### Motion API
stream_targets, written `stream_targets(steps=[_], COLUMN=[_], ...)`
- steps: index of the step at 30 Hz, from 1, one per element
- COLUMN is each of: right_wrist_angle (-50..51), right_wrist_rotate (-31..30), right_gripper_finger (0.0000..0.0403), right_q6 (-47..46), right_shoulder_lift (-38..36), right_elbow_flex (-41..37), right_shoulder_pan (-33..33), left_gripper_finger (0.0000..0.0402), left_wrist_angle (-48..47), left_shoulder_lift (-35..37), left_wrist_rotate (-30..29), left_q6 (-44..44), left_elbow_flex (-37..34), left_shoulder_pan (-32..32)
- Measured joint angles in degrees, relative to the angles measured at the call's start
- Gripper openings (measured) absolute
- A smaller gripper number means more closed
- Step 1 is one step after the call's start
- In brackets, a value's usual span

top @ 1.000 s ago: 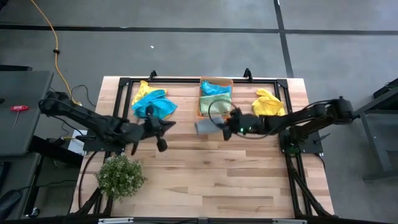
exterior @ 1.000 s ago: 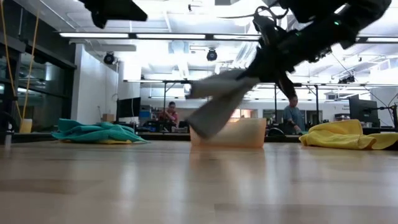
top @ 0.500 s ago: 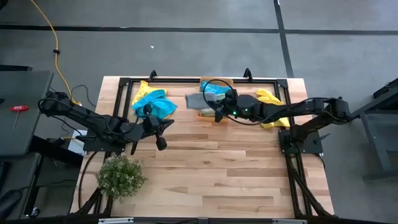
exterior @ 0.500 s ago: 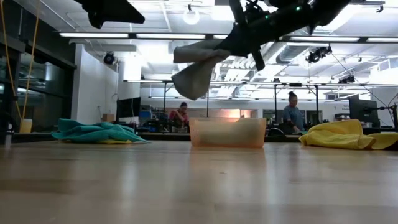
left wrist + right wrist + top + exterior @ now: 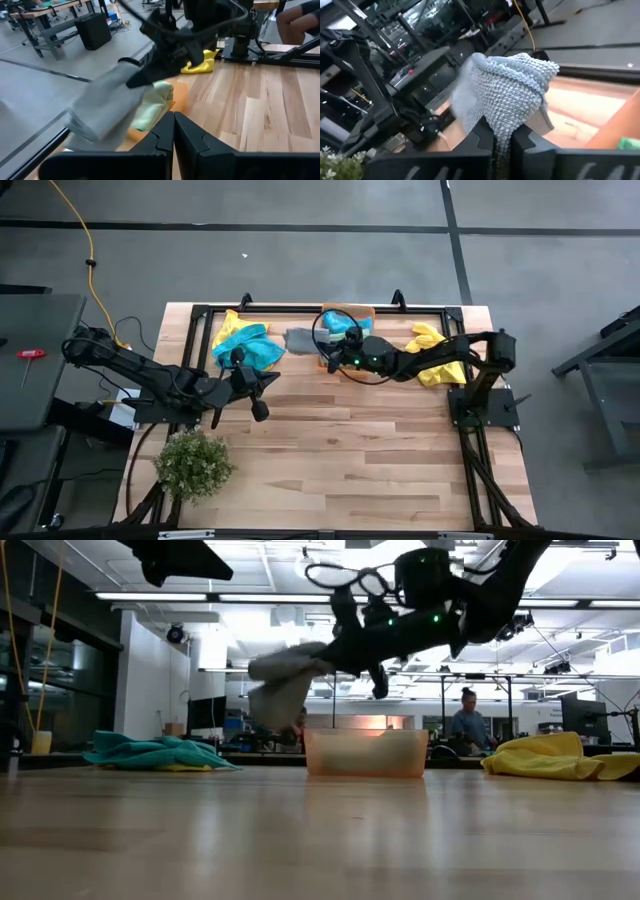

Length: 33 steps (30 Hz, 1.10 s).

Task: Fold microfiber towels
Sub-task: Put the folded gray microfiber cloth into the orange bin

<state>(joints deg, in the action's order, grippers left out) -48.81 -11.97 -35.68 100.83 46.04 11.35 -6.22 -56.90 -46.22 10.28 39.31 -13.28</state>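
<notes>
My right gripper (image 5: pixel 322 345) is shut on a grey towel (image 5: pixel 300 339), held high above the table just left of the orange bin (image 5: pixel 347 338). The towel also shows in the low view (image 5: pixel 280 685), the left wrist view (image 5: pixel 102 107) and the right wrist view (image 5: pixel 507 97). The bin holds light green and teal towels. A heap of teal and yellow towels (image 5: pixel 243 344) lies at the far left, a yellow towel (image 5: pixel 430 345) at the far right. My left gripper (image 5: pixel 262 394) is shut and empty above the table's left part. My right gripper pinches a bunched fold of the grey towel (image 5: pixel 501 131) between its two fingers. The fingers come roughly level from the table's right side. The towel is lifted clear and droops slack beyond and below the fingertips (image 5: pixel 275 700).
A small bushy plant (image 5: pixel 193 464) stands at the near left corner. A black frame (image 5: pixel 300 308) runs along the table's far edge and sides. Bare wood (image 5: pixel 350 450) spreads across the middle and near part. People show in the room beyond.
My right gripper has carried the grey towel up and toward the table's far-left, from in front of the bin to beside the bin's left side. The towel has stayed bunched and hanging clear of the table.
</notes>
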Motion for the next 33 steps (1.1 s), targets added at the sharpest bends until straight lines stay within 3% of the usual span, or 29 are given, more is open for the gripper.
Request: stream_targets(steps=[6,12,18,24,33], right_wrist_angle=[6.0,14.9,30.1,41.1,52.8], right_wrist_rotate=[0.5,-0.2,-6.9,-12.3,-13.7], right_gripper_finger=[0.0000,0.0000,0.0000,0.0000,0.0000], right_q6=[-0.1,1.5,2.3,-0.4,-6.3], right_shoulder_lift=[1.6,-3.1,-9.1,-10.4,-10.4], right_elbow_flex=[0.0,0.0,0.0,0.0,0.0], right_shoulder_pan=[-0.1,-0.2,-1.9,-3.5,-3.5], left_gripper_finger=[0.0000,0.0000,0.0000,0.0000,0.0000], left_wrist_angle=[0.0,-0.1,-0.2,-0.2,-0.2], left_shoulder_lift=[0.0,0.0,0.0,0.0,0.0], left_wrist_rotate=[-0.7,-0.7,-0.7,-0.7,-0.7], left_q6=[0.0,0.0,0.0,0.2,0.2], left_elbow_flex=[0.0,0.0,0.0,0.0,0.0], left_shoulder_pan=[0.0,0.0,0.0,0.0,0.0])
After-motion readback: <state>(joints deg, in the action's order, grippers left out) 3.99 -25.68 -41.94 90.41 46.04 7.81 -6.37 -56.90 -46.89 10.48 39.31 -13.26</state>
